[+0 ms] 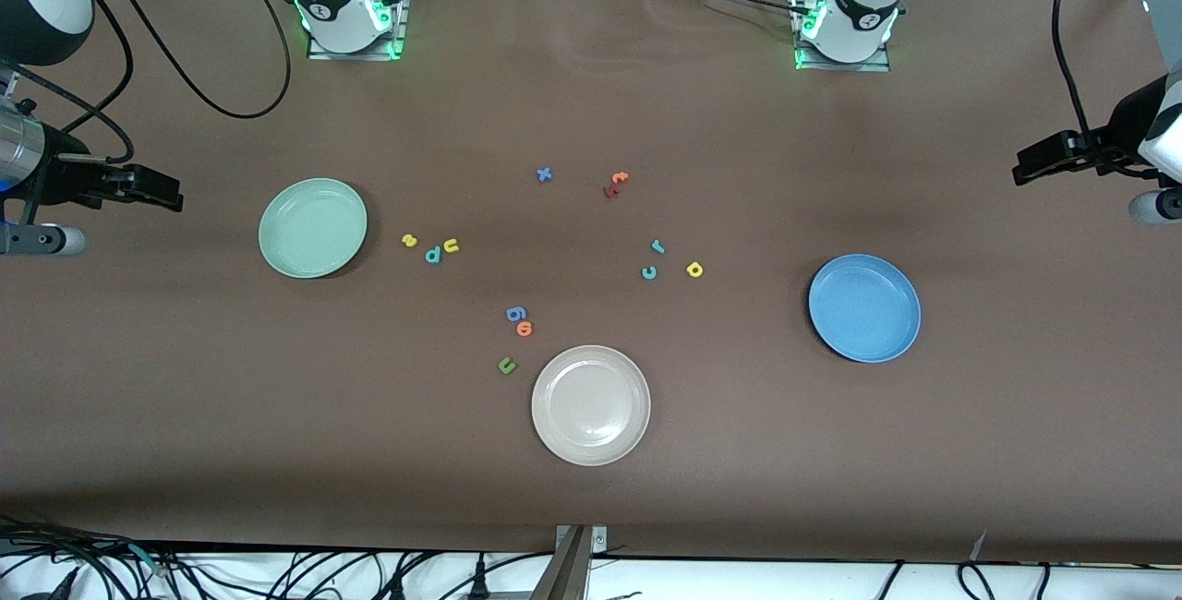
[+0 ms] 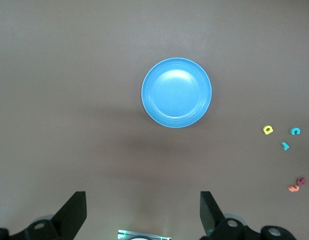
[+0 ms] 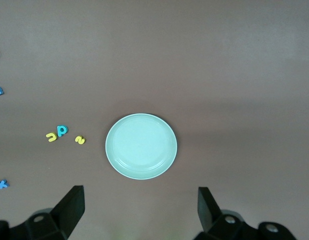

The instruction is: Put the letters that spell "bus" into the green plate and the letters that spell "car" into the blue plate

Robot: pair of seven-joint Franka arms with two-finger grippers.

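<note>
Three plates lie on a brown table [image 1: 591,102]. Green plate [image 1: 313,228]: pale mint, round, shallow rim, nothing in it, at mid-left of the front frame toward the right arm's end. Blue plate [image 1: 864,307]: medium blue, same build, nothing in it, at mid-right toward the left arm's end. White plate [image 1: 591,404]: cream, lower centre, nearest the camera.

Letters for "bus" sit in a tight cluster just beside the green plate, toward the table's middle: yellow s [image 1: 409,240], teal b [image 1: 432,256], yellow-orange u [image 1: 451,246]. Letters for "car" sit right of centre, well apart from the blue plate: teal r [image 1: 657,246], teal c [image 1: 649,272], yellow a [image 1: 694,270]. None is on a plate.

Other letters: blue x [image 1: 544,174], orange t [image 1: 620,178] touching a dark red letter [image 1: 609,189] in the upper middle; a blue letter [image 1: 515,314] touching an orange o [image 1: 524,329], and a dark green u [image 1: 506,365] beside the white plate.

Right gripper [image 1: 152,186] hangs at the frame's left edge, jaws spread, holding nothing. Left gripper [image 1: 1039,162] hangs at the right edge, jaws spread, holding nothing. Both arms wait.

Cables trail across the table's upper corners and along the floor at the bottom edge.
</note>
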